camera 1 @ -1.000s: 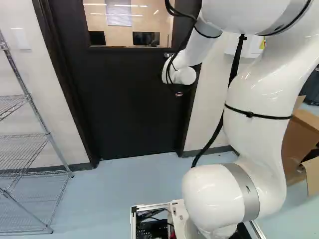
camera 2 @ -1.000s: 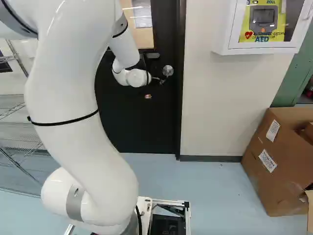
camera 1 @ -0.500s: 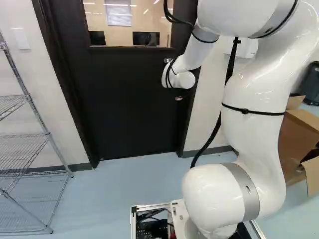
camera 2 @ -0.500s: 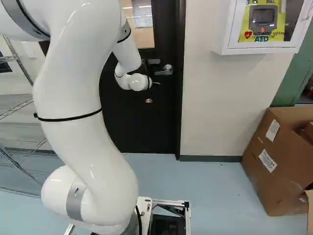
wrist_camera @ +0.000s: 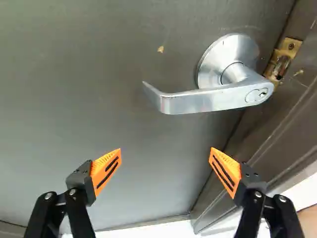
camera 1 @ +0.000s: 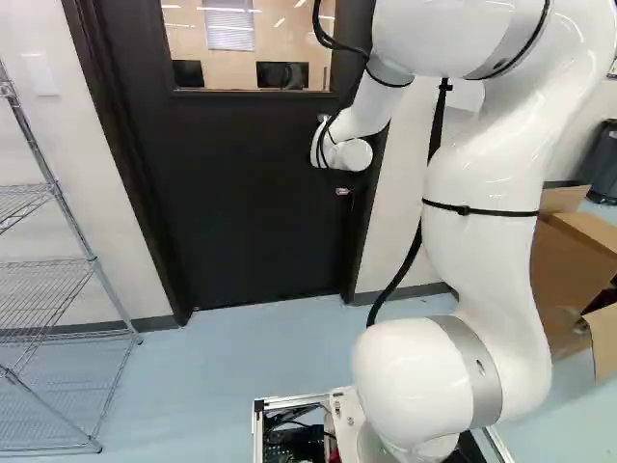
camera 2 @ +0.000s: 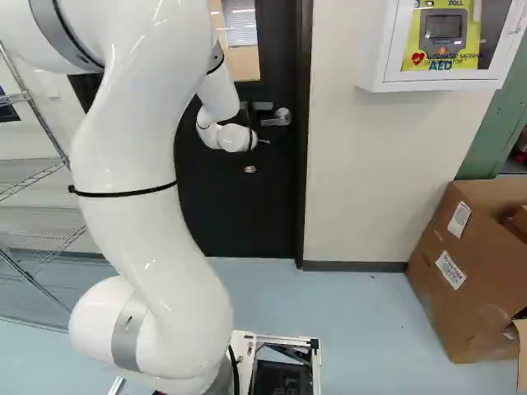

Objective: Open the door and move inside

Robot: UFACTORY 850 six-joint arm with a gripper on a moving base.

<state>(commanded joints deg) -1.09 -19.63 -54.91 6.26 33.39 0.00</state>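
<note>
Lever [wrist_camera: 213, 100] left ungripped ahead of an open hand [camera 2: 263, 141]

Nearest, a metal base frame [camera 2: 288, 339] is seen beside the foot of the white arm [camera 2: 156, 197], above a smooth, pale blue floor [camera 2: 362, 309]. At the left of the left base view, a wire shelf [camera 1: 43, 260] is stood by the wall [camera 1: 96, 203]. At the right of the right base view, an opened cardboard box [camera 2: 461, 271] is set on the floor.

Farther off, the dark door [camera 1: 251, 193] is reached by the arm. In the wrist view, the hand's [wrist_camera: 166, 148] fingers are spread wide, with nothing held between them. The metal lever is placed beyond the fingertips, mounted on the door close to its edge. The door's dark surface is marked by a small pale chip [wrist_camera: 160, 49]; a brass plate [wrist_camera: 291, 46] is fitted beside the lever. Whether the door is latched cannot be told.

On the cream wall right of the door, a white cabinet [camera 2: 370, 62] is hung, with a green frame [camera 2: 486, 140] farther right. Through the door's window [camera 1: 231, 63], a lit room is seen, with dark screens [camera 1: 280, 75] and a blind [camera 1: 228, 29].
</note>
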